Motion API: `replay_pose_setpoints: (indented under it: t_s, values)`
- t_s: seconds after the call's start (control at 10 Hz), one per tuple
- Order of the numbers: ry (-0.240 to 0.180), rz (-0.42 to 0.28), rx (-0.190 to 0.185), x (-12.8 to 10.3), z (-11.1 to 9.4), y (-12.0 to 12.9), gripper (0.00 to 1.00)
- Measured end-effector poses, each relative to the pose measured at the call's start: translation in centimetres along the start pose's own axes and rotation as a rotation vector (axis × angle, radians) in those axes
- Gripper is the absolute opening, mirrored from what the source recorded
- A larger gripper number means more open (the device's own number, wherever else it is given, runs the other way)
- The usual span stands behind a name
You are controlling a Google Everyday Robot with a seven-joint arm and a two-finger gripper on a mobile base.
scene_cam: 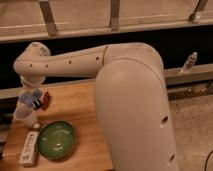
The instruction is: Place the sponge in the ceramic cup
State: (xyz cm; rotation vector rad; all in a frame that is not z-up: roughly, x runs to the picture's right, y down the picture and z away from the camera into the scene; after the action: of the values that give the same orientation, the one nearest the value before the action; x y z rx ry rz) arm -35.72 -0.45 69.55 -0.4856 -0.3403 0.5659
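At the left end of the wooden table, my gripper point(31, 100) hangs from the white arm. It is shut on the sponge point(28, 96). The sponge hovers just above the rim of the ceramic cup point(25, 118), a small cream cup near the table's left edge. The gripper's blue-grey fingers sit at the cup's upper right. My arm's large white elbow fills the middle of the view and hides the table's right part.
A dark red oblong object point(46, 100) lies right beside the gripper. A green bowl point(56, 140) sits in front of the cup, with a white oblong box point(29, 148) to its left. A dark ledge and window frame run behind the table point(75, 107).
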Motion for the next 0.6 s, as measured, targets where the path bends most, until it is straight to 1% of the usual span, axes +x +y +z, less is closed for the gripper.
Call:
replay_pose_setpoints:
  t_s: [0.3, 0.6]
  values:
    - [0.018, -0.023, -0.019, 0.1, 0.4, 1.3, 0.00]
    - [0.055, -0.049, -0.048, 0.1, 1.5, 2.6, 0.00]
